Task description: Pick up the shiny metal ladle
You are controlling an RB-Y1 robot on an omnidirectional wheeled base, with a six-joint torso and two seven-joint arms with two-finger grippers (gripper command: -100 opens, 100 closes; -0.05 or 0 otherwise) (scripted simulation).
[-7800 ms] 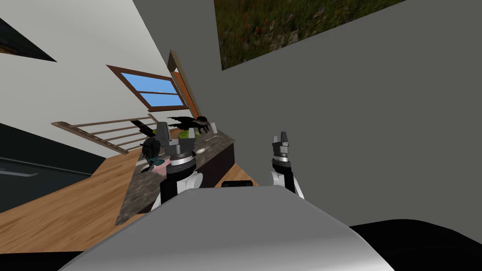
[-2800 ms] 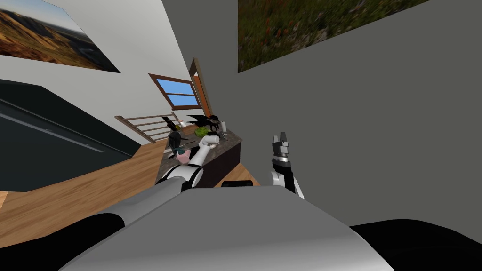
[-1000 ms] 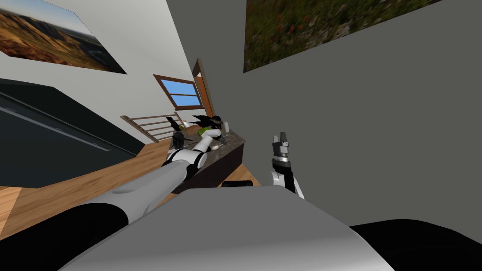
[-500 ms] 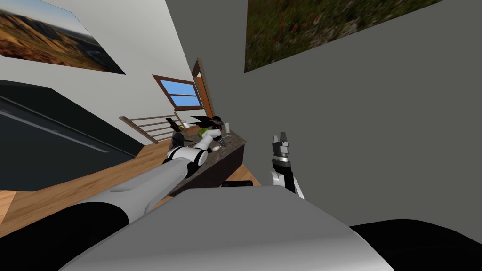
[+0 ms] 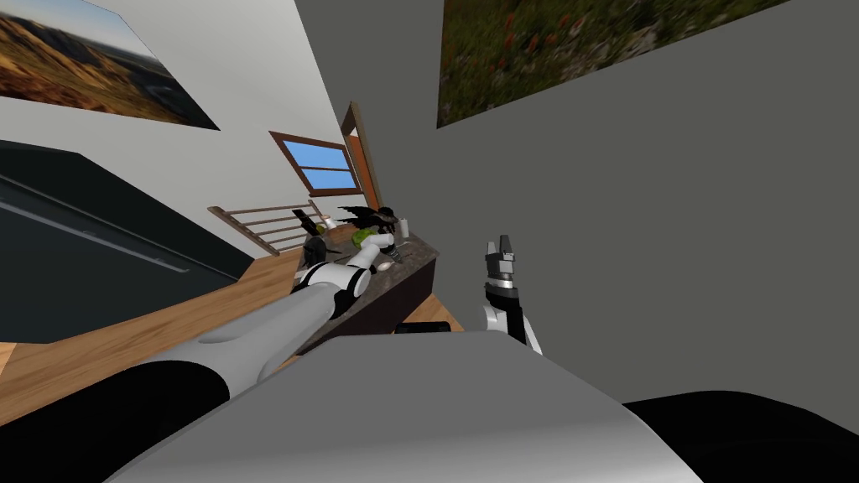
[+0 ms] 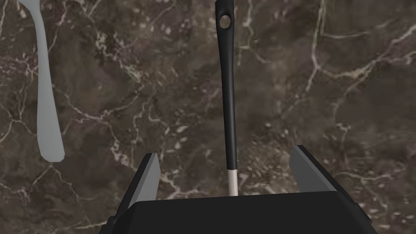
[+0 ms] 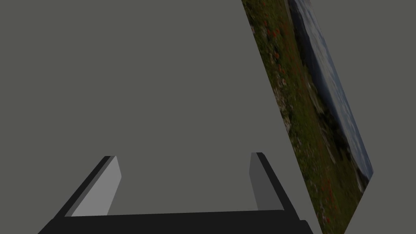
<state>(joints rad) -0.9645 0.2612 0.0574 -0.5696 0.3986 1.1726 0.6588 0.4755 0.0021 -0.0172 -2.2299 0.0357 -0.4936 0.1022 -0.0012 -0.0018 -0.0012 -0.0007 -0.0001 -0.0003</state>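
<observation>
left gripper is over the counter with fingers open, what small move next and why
Probably lower the left gripper straight down. Its open fingers stand either side of the black-handled utensil, likely the ladle, lying on the dark marble counter, near where black handle meets pale shaft; nothing is gripped yet.

Ladle (image 6: pixel 227 93) flat on counter (image 6: pixel 325 81), handle running between fingers of left gripper (image 6: pixel 225 152), touching neither. Spoon (image 6: pixel 46 101) alongside on counter, well apart, outside one finger.

Dark grey wall (image 5: pixel 671 251) adjoins white wall (image 5: pixel 252 84). Brown-framed window (image 5: pixel 317 166) shows blue sky. Light wooden plank floor (image 5: pixel 126 335). Dark brown white-veined marble countertop (image 6: pixel 345 81) near wooden railing (image 5: pixel 260 225).
</observation>
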